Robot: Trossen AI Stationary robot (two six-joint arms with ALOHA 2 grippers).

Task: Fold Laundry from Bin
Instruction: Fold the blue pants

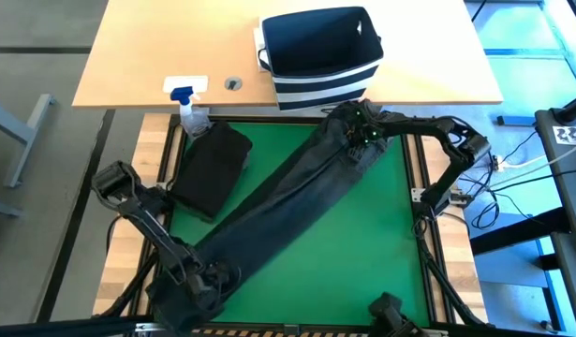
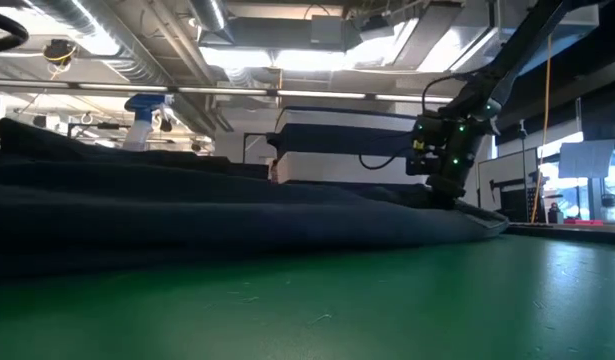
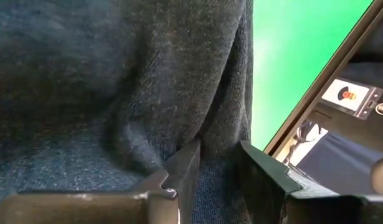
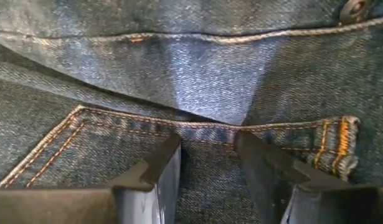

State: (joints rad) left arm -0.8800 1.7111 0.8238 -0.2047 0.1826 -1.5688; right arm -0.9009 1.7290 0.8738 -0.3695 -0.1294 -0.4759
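A pair of dark blue jeans (image 1: 288, 201), part of the laundry, lies stretched slantwise across the green mat (image 1: 362, 262), from the near left corner to the far middle. My left gripper (image 1: 208, 281) is part open at its near left end. My right gripper (image 1: 358, 140) is part open at its far end, just in front of the bin (image 1: 320, 51). The bin is navy with white stripes and stands on the wooden table beyond the mat. A folded black garment (image 1: 211, 168) lies flat on the mat's left side. My left gripper has a raised fold of the jeans' cloth (image 3: 213, 134) between its two parted fingers, slanting down from above. Creases run from the fold into the cloth around it, which lies on the mat. My right gripper points at the denim by a stitched pocket edge (image 4: 207, 127) near the waistband, with its two fingers apart and steeply from above. This end rests low on the mat (image 2: 457, 210).
A clear spray bottle with a blue nozzle (image 1: 189, 108) stands at the mat's far left corner, next to the black garment. The mat's metal frame (image 1: 420, 197) runs along its right side. Bare green mat lies to the right of the jeans.
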